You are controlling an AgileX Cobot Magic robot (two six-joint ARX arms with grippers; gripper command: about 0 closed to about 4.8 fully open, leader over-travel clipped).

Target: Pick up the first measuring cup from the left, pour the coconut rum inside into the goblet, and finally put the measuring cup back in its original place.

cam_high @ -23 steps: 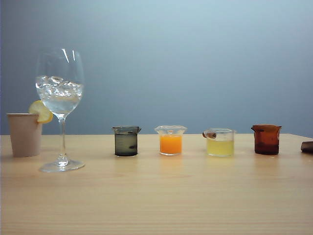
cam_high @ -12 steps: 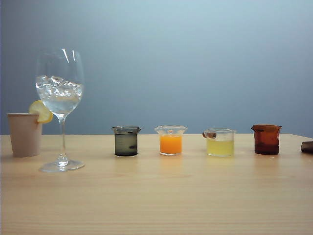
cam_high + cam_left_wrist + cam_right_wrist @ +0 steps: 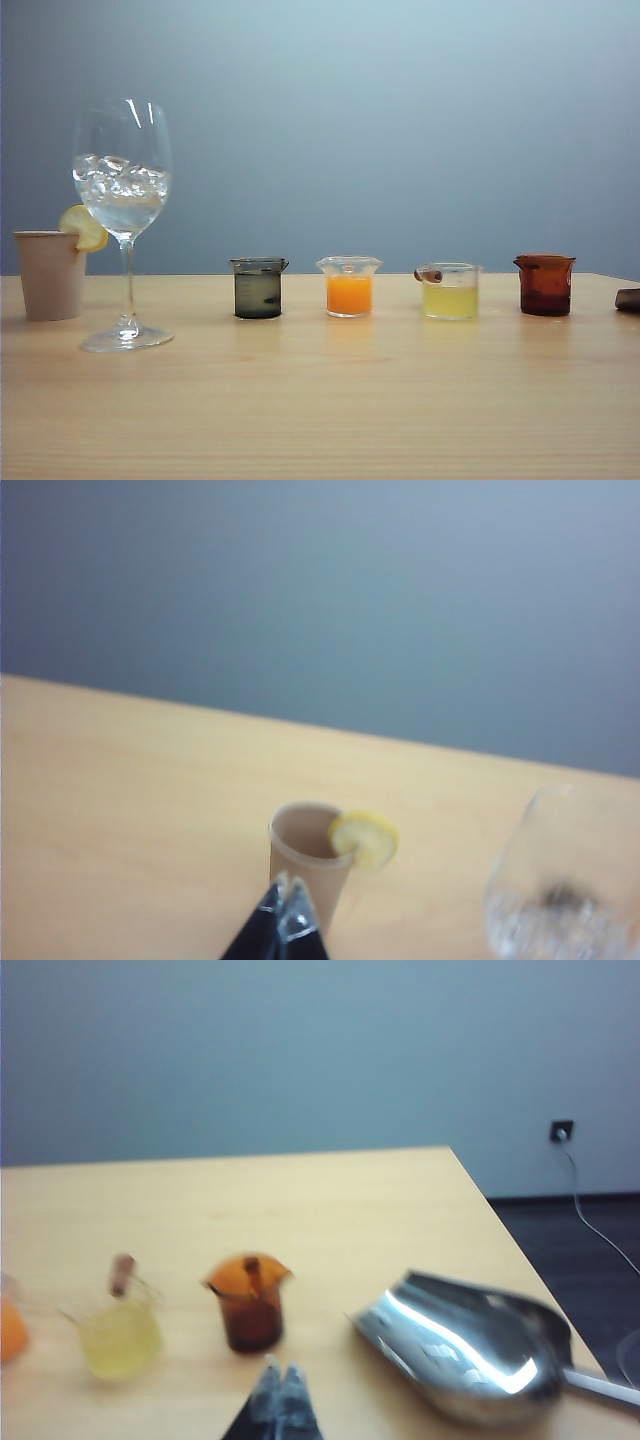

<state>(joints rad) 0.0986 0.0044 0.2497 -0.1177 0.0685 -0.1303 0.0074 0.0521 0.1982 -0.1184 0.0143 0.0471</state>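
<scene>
The first measuring cup (image 3: 259, 288), smoky grey-green, stands on the table in the exterior view, leftmost of a row of cups. The coconut rum inside it cannot be made out through the dark wall. The goblet (image 3: 123, 215) stands to its left with ice and clear liquid in its bowl; its bowl (image 3: 565, 885) also shows in the left wrist view. Neither arm appears in the exterior view. My left gripper (image 3: 288, 890) is shut and empty, in front of the paper cup (image 3: 308, 855). My right gripper (image 3: 281, 1373) is shut and empty, in front of the amber cup (image 3: 250, 1305).
A beige paper cup (image 3: 50, 273) with a lemon slice (image 3: 84, 227) stands left of the goblet. Right of the first cup stand an orange-liquid cup (image 3: 349, 287), a pale yellow cup (image 3: 450, 291) and an amber cup (image 3: 545, 284). A metal scoop (image 3: 465, 1345) lies near the table's right edge.
</scene>
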